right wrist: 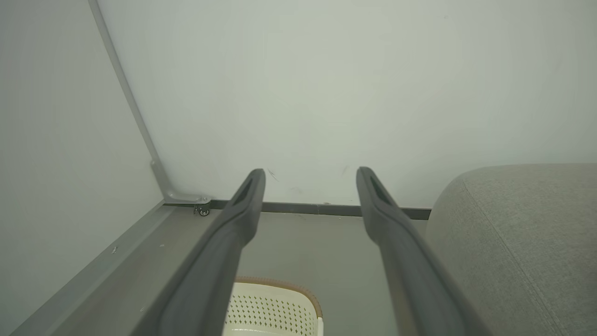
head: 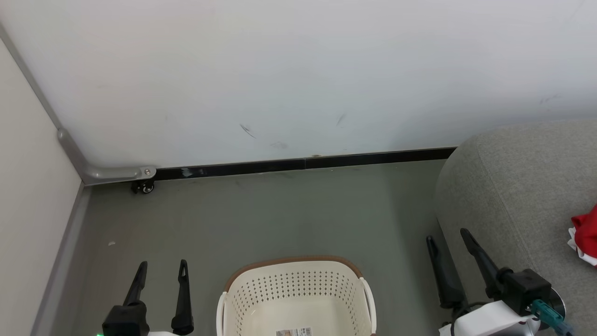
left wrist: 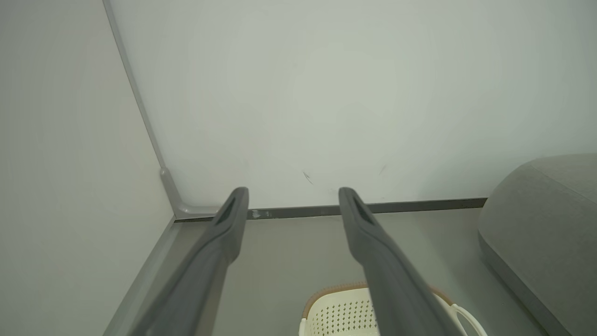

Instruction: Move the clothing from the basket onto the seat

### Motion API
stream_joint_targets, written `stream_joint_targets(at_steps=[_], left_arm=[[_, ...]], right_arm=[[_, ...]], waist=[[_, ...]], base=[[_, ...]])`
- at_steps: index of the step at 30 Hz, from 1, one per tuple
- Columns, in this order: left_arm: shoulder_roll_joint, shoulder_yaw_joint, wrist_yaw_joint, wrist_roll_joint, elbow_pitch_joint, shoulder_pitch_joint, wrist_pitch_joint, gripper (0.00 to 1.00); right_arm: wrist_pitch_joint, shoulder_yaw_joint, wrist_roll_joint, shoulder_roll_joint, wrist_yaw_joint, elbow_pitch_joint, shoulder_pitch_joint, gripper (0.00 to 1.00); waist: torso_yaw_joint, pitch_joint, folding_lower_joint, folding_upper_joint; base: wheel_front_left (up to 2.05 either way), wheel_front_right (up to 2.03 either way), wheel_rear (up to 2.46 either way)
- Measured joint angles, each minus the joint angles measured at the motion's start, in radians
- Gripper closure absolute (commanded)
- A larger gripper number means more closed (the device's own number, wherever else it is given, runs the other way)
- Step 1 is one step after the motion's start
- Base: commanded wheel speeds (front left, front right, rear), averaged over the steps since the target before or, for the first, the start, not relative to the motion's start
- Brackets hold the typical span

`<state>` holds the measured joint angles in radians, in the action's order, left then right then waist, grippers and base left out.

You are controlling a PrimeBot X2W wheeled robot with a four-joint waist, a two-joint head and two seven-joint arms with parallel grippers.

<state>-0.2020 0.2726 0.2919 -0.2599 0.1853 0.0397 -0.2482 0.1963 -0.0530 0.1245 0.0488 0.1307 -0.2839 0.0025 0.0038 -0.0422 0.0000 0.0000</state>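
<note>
The cream basket (head: 261,303) with a brown rim sits on the floor at the bottom centre of the head view; a label lies on its bare bottom and no cloth shows inside the visible part. Red clothing (head: 585,235) with white trim lies on the grey seat (head: 513,196) at the right edge. My left gripper (head: 162,268) hangs open to the left of the basket (left wrist: 336,312). Between the basket (right wrist: 273,308) and the seat (right wrist: 522,242), my right gripper (head: 447,238) stands open with nothing between its fingers.
A white wall (head: 298,74) with a black skirting strip (head: 303,163) runs behind. A pale partition (head: 28,196) closes the left side, with a grey bracket and a small caster (head: 145,186) in the corner. Grey floor (head: 280,214) lies between wall and basket.
</note>
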Motion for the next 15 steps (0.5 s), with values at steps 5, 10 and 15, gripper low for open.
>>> stream_joint_targets(at_steps=[5,10,15], left_arm=[[0.000,0.000,0.000,0.005,0.000,0.000,0.000,0.00],[0.000,-0.003,0.000,0.008,0.001,0.000,0.000,0.00],[0.001,-0.004,0.002,0.009,0.001,0.000,0.000,0.00]], right_arm=[[-0.007,-0.001,0.007,0.000,0.000,0.018,0.009,0.00],[-0.012,-0.001,0.018,-0.001,0.000,0.027,0.018,0.00],[-0.018,-0.001,0.019,-0.001,0.000,0.039,0.018,0.00]], waist=[[0.000,0.003,0.0000,0.0000],[0.000,0.006,0.0000,0.0000],[0.001,0.007,0.0000,0.0000]], base=[[0.00,0.00,0.00],[0.00,0.00,0.00],[0.00,0.00,0.00]])
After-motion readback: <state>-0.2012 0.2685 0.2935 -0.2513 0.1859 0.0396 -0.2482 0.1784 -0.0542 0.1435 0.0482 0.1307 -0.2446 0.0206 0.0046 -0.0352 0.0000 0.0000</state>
